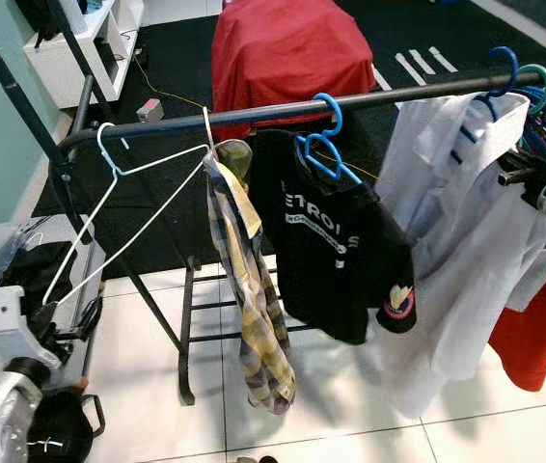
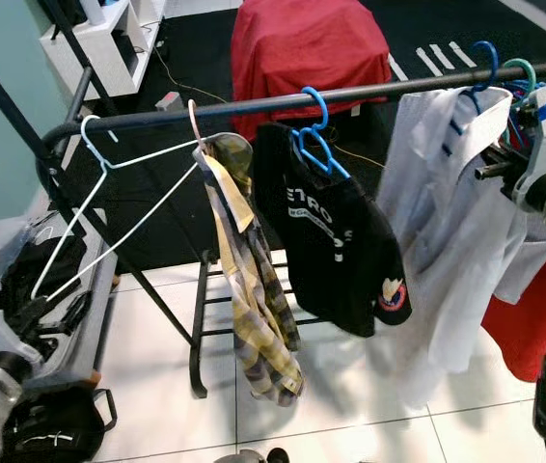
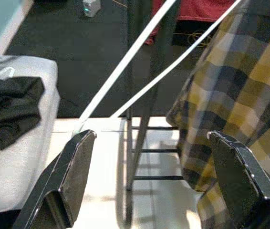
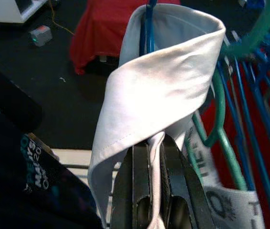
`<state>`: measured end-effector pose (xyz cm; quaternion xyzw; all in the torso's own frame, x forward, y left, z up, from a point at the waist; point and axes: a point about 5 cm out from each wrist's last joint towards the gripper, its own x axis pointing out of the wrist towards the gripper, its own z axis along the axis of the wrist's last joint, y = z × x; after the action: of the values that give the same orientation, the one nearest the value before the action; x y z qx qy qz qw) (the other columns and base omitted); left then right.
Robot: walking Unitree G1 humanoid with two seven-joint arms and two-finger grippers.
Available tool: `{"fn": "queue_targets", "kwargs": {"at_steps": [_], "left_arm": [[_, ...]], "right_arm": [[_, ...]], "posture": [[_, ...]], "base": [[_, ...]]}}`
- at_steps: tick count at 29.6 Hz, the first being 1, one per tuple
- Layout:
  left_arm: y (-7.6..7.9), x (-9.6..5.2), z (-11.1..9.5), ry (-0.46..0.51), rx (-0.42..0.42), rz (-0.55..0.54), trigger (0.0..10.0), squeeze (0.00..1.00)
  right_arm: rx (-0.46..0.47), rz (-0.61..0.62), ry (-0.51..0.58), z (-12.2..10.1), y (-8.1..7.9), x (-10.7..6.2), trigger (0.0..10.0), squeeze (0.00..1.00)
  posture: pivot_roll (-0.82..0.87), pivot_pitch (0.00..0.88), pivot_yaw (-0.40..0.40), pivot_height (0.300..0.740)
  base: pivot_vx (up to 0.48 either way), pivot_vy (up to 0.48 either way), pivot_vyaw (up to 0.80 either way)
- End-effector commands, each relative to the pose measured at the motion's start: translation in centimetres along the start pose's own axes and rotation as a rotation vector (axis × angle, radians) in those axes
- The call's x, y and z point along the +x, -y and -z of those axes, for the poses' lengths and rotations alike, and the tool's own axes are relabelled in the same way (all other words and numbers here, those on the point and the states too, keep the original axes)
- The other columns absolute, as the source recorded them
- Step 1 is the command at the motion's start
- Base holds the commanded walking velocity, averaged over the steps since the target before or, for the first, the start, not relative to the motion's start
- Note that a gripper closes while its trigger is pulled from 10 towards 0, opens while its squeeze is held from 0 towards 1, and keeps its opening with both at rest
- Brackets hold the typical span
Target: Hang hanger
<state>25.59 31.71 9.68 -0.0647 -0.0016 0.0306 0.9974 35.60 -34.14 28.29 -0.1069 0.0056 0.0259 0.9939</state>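
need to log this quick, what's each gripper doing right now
Left gripper: open, holding nothing, below the white hanger.
Right gripper: shut on the white shirt at its collar.

hanger point(image 1: 109, 207) on rail point(image 1: 283, 108), left of hung shirts point(image 1: 331, 241)

The black T-shirt point(image 1: 336, 246) on the blue hanger has white letters across its front. Folds hide part of the word, so you can read just "ETROI". A smaller line of white letters sits under it, too tiny to read.
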Motion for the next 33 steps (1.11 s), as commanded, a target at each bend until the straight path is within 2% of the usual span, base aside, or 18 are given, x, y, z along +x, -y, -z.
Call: {"fn": "queue_targets", "kwargs": {"at_steps": [1,9,10,11,12,13,14,17,18,20,26,27,28,30,32,33], "left_arm": [[-0.8,-0.5,0.0,-0.021,0.008,-0.015,10.0,0.00],[-1.2,-0.6,-0.7,-0.012,0.021,-0.017,10.0,0.00],[-1.1,-0.4,-0.9,-0.009,0.023,-0.020,10.0,0.00],[-1.1,-0.4,-0.9,-0.009,0.023,-0.020,10.0,0.00],[-1.1,-0.2,-1.0,-0.007,0.020,-0.024,10.0,0.00],[-1.1,-0.2,-1.0,-0.007,0.020,-0.024,10.0,0.00],[-1.0,0.0,-0.9,-0.006,0.016,-0.028,10.0,0.00],[-1.0,0.0,-0.9,-0.006,0.016,-0.028,10.0,0.00],[-1.0,0.0,-0.7,-0.006,0.009,-0.034,10.0,0.00],[-0.7,0.0,-0.2,-0.005,-0.014,-0.045,10.0,0.00],[-0.3,-0.2,0.7,-0.015,-0.037,-0.054,10.0,0.00],[0.4,-0.1,1.4,-0.030,-0.055,-0.054,10.0,0.00],[0.4,-0.1,1.4,-0.030,-0.055,-0.054,10.0,0.00],[1.7,0.3,2.7,-0.076,-0.087,-0.035,10.0,0.00],[1.7,0.3,2.7,-0.076,-0.087,-0.035,10.0,0.00],[2.7,0.7,3.5,-0.110,-0.112,-0.012,10.0,0.00]], "right_arm": [[-0.010,0.004,0.022,-0.5,-0.1,0.3,10.0,0.00],[0.003,0.007,-0.015,0.4,-0.4,0.7,10.0,0.00],[0.008,-0.039,-0.025,0.7,-1.3,1.3,10.0,0.00],[0.008,-0.039,-0.025,0.7,-1.3,1.3,10.0,0.00],[0.002,-0.113,-0.030,0.9,-2.6,1.9,10.0,0.00],[0.002,-0.113,-0.030,0.9,-2.6,1.9,10.0,0.00],[0.002,-0.168,-0.030,0.9,-3.6,2.3,10.0,0.31],[0.002,-0.168,-0.030,0.9,-3.6,2.3,10.0,0.31],[0.011,-0.215,-0.032,1.0,-4.3,2.5,10.0,1.00],[0.031,-0.238,-0.033,1.6,-4.8,2.6,10.0,1.00],[0.068,-0.235,-0.026,2.7,-4.5,2.1,10.0,1.00],[0.092,-0.234,-0.016,4.0,-4.3,1.4,10.0,1.00],[0.092,-0.234,-0.016,4.0,-4.3,1.4,10.0,1.00],[0.198,-0.227,0.064,5.9,-4.7,-0.6,10.0,1.00],[0.198,-0.227,0.064,5.9,-4.7,-0.6,10.0,1.00],[0.255,-0.203,0.099,7.5,-5.7,-2.3,10.0,1.00]], "posture": [[0.08,0.214,0.150,0.740],[0.09,0.212,0.159,0.740],[0.09,0.217,0.150,0.740],[0.09,0.217,0.150,0.740],[0.08,0.217,0.140,0.740],[0.08,0.217,0.140,0.740],[0.08,0.216,0.134,0.740],[0.08,0.216,0.134,0.740],[0.07,0.211,0.121,0.740],[0.05,0.199,0.100,0.740],[0.03,0.197,0.088,0.740],[0.00,0.185,0.071,0.740],[0.00,0.185,0.071,0.740],[-0.03,0.177,0.065,0.740],[-0.03,0.177,0.065,0.740],[-0.06,0.167,0.054,0.740]], "base": [[0.000,0.000,0.00],[0.000,0.000,0.00],[0.000,0.000,0.00],[0.000,0.000,0.00],[0.000,0.000,0.00],[0.000,0.000,0.00],[0.000,0.000,0.00],[0.000,0.000,0.00],[0.000,0.000,0.00],[0.000,0.000,0.00],[0.000,0.000,0.00],[0.000,0.000,0.00],[0.000,0.000,0.00],[0.000,0.000,0.00],[0.000,0.000,0.00],[0.000,0.000,0.00]]}}
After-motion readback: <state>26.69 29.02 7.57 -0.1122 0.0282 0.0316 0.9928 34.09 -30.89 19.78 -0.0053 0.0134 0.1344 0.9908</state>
